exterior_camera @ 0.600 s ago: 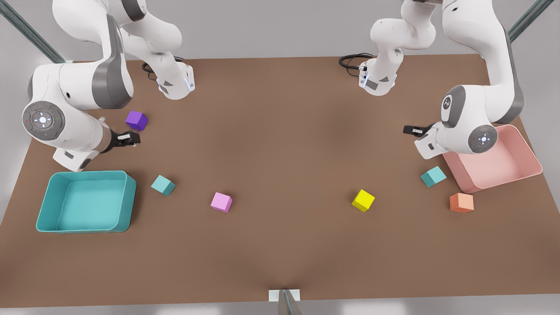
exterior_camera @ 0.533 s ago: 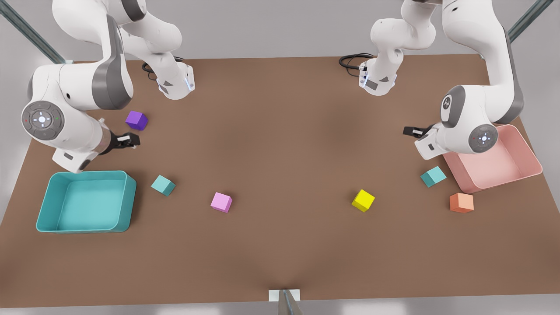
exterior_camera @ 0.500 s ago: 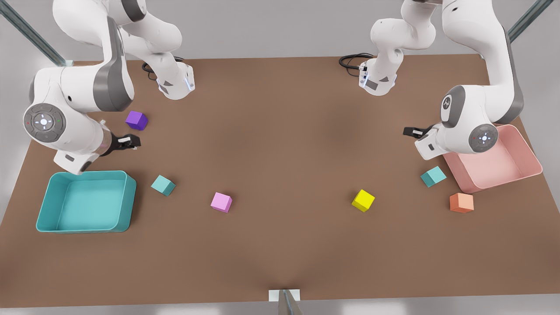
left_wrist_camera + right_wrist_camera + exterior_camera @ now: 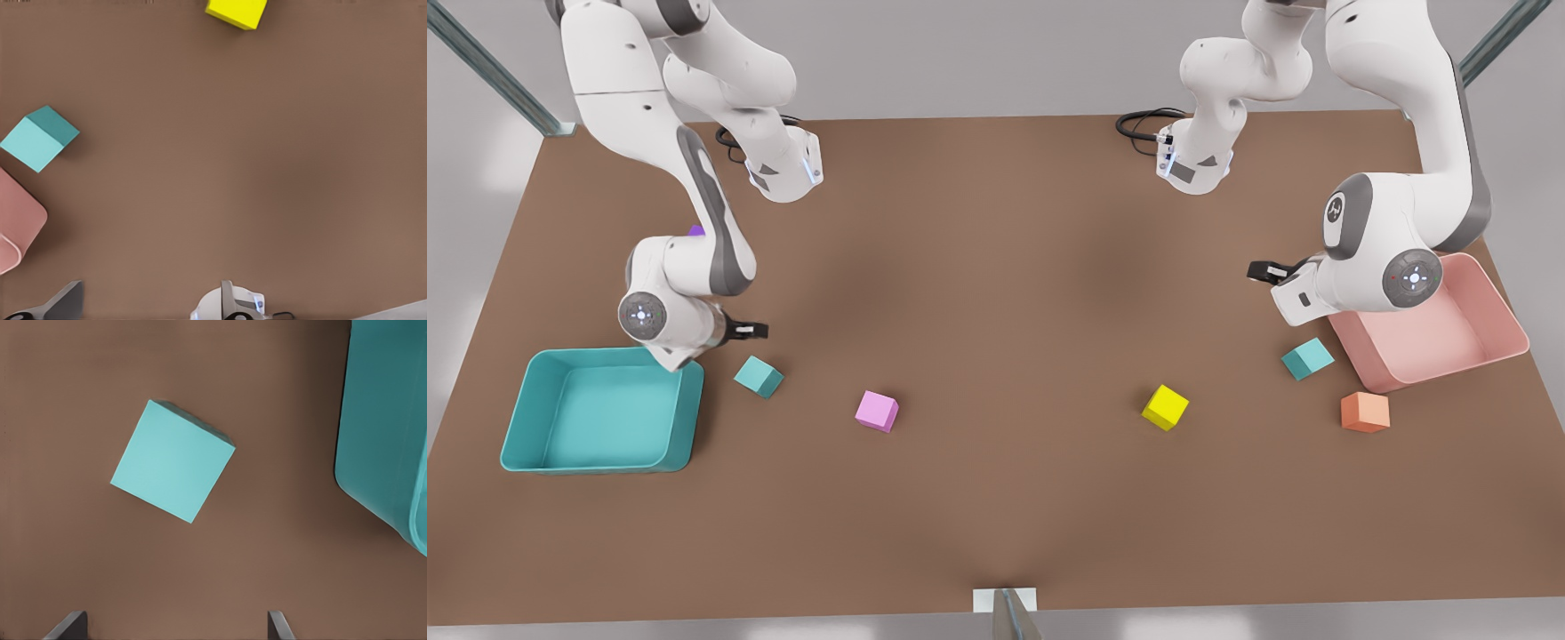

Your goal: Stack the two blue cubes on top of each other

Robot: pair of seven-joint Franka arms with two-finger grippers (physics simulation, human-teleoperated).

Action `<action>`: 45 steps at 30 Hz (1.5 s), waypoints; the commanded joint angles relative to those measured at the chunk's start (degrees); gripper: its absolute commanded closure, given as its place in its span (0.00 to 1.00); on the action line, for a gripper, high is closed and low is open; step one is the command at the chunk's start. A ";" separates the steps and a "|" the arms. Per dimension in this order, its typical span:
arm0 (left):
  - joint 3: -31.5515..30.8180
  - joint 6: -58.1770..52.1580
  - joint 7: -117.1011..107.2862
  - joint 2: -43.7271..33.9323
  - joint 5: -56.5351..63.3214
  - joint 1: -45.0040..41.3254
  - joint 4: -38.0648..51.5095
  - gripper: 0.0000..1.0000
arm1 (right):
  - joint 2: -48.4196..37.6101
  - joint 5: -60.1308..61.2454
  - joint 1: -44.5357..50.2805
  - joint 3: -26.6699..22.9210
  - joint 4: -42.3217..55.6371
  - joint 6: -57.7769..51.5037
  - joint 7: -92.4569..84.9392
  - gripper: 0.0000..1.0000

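Front view puts the right hand [image 4: 758,331] on the front view's left, low over the worktop [image 4: 996,267], with the first blue cube [image 4: 759,376] directly at its 6 o'clock and apart from it. From my right wrist view the fingers [image 4: 67,625] are spread wide, with nothing between them, and that cube [image 4: 172,470] lies flat on the brown surface, turned at an angle to them. The teal tray [image 4: 560,354] sits just at the cube's 9 o'clock in the front view, not touching it; its wall [image 4: 387,427] shows in the wrist view too.

The left hand [image 4: 1258,267] waits on the front view's right, and I cannot tell whether it is spread or pressed together. The second blue cube [image 4: 1307,358] rests at its 5 o'clock, close to the near corner of the pink tray [image 4: 1504,302]. My left wrist view shows this cube [image 4: 39,139] beside the tray's rounded corner [image 4: 17,230], with a gap between them.

The two blue cubes lie well apart, each alone on the worktop. Between them are a pink cube [image 4: 876,411] and a yellow cube [image 4: 1165,407]. An orange cube [image 4: 1365,412] sits at 4 o'clock from the second blue cube.
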 commanded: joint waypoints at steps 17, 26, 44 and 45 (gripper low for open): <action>0.02 0.17 2.21 -0.05 0.03 0.01 0.01 0.00 | 3.51 6.84 -0.60 0.09 -6.32 24.54 25.05 0.00; 0.02 0.17 2.21 -0.05 0.03 0.01 0.01 0.00 | 7.82 6.84 -0.60 0.01 -4.04 25.06 26.73 0.00; 0.02 0.17 2.21 -0.05 0.03 0.09 0.01 0.00 | 9.06 6.66 5.81 0.44 5.71 12.43 31.73 0.38; 0.02 0.17 2.21 -0.05 0.03 0.09 0.01 0.00 | 7.74 6.66 9.50 0.62 8.88 6.53 35.77 0.38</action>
